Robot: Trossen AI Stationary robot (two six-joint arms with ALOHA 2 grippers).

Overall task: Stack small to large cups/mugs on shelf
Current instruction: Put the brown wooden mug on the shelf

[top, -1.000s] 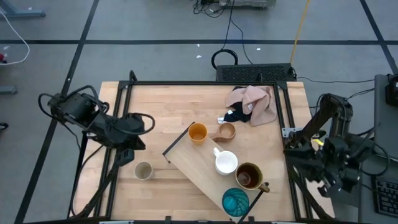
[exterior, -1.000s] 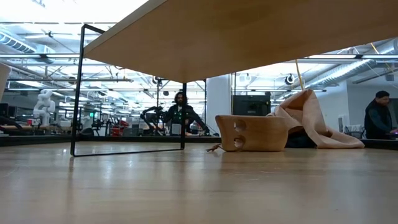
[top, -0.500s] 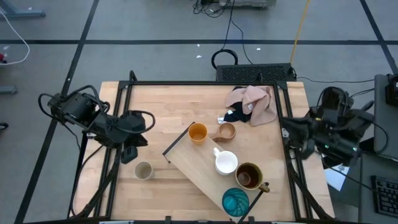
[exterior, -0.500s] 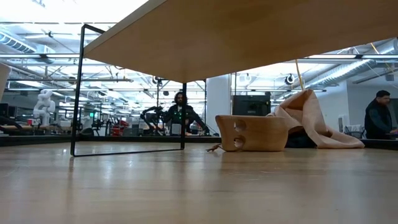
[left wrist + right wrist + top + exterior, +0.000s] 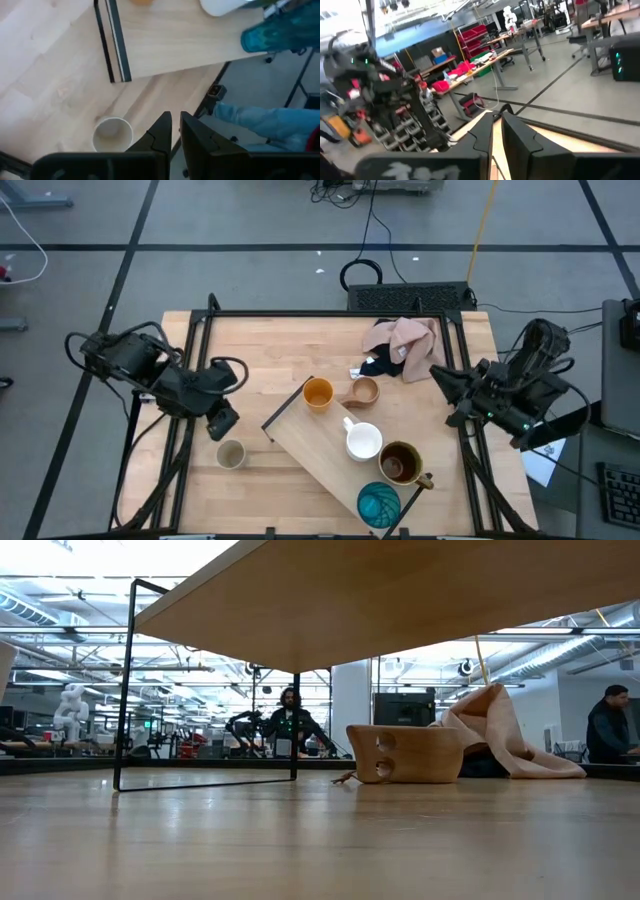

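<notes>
Plainly nearest: left gripper [image 5: 228,420], fingers [image 5: 162,134] pressed together and empty, high above the beige cup [image 5: 231,453] standing upright off the shelf [image 5: 330,452]. Right gripper [image 5: 440,379] also closed on nothing, well apart beyond the board's far side

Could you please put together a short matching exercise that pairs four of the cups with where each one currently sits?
Things:
1. orange cup
2. beige-grey cup
3. teal glazed cup
4. tan handled cup

Places:
A. on the tabletop, beside the shelf's far edge
B. on the shelf's near end
C. on the tabletop, left of the shelf
D. on the shelf's far end

Pairs: 1-D, 2-C, 3-B, 4-A
</notes>
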